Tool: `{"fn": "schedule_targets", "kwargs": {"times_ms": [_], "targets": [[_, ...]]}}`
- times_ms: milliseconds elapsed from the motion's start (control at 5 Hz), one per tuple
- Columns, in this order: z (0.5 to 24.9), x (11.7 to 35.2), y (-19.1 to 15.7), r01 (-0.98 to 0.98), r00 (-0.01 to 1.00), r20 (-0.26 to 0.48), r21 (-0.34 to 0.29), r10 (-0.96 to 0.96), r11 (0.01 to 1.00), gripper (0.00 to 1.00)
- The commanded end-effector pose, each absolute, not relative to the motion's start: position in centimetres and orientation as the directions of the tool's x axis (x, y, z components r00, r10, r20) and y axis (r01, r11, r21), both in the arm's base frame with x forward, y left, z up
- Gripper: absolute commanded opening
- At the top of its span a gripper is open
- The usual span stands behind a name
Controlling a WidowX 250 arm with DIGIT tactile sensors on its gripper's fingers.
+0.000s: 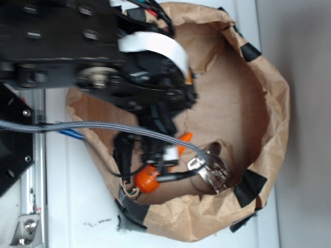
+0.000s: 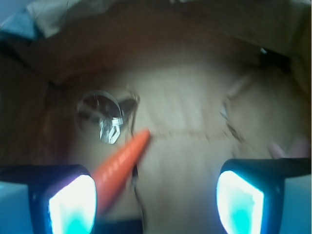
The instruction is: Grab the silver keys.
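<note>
Claw (image 2: 156, 195) spread wide, holding nothing. Silver keys (image 2: 105, 122) lie on the paper bag (image 1: 269, 103) floor at the claw's 11 o'clock in the wrist view, just beside the carrot (image 2: 122, 163) tip. Risk: descending here pinches carrot, not keys.

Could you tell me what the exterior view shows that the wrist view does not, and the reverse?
Only the exterior view shows the robot's black arm, the grey braided cable, the black tape patches on the bag's rim, and the white surface around it.

Only the wrist view shows the two fingertips from behind, spread wide apart with nothing between them, and the carrot's pointed tip lying just beside the keys.

Both show the silver keys on their wire rings, the orange carrot and the brown paper bag's floor.
</note>
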State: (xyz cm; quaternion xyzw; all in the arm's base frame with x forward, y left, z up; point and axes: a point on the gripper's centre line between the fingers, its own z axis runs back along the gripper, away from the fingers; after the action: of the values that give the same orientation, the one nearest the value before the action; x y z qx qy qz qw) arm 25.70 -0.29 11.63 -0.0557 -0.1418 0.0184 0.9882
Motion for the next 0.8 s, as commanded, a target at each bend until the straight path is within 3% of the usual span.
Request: {"fn": "schedule_targets", "kwargs": {"times_ms": [0, 200, 400, 600], "targets": [[9.6, 29.5, -2.1, 0.172, 0.931, 0.346, -0.130, -0.118, 0.976, 1.00], [7.0, 31.3, -2.4, 0.222, 0.910, 0.371, -0.062, -0.184, 0.973, 1.00], [4.9, 31.7, -4.3, 0.321, 0.889, 0.361, -0.051, -0.282, 0.946, 1.00], [5.6, 30.6, -7.0, 0.398, 0.861, 0.387, -0.110, -0.329, 0.911, 1.00]]}}
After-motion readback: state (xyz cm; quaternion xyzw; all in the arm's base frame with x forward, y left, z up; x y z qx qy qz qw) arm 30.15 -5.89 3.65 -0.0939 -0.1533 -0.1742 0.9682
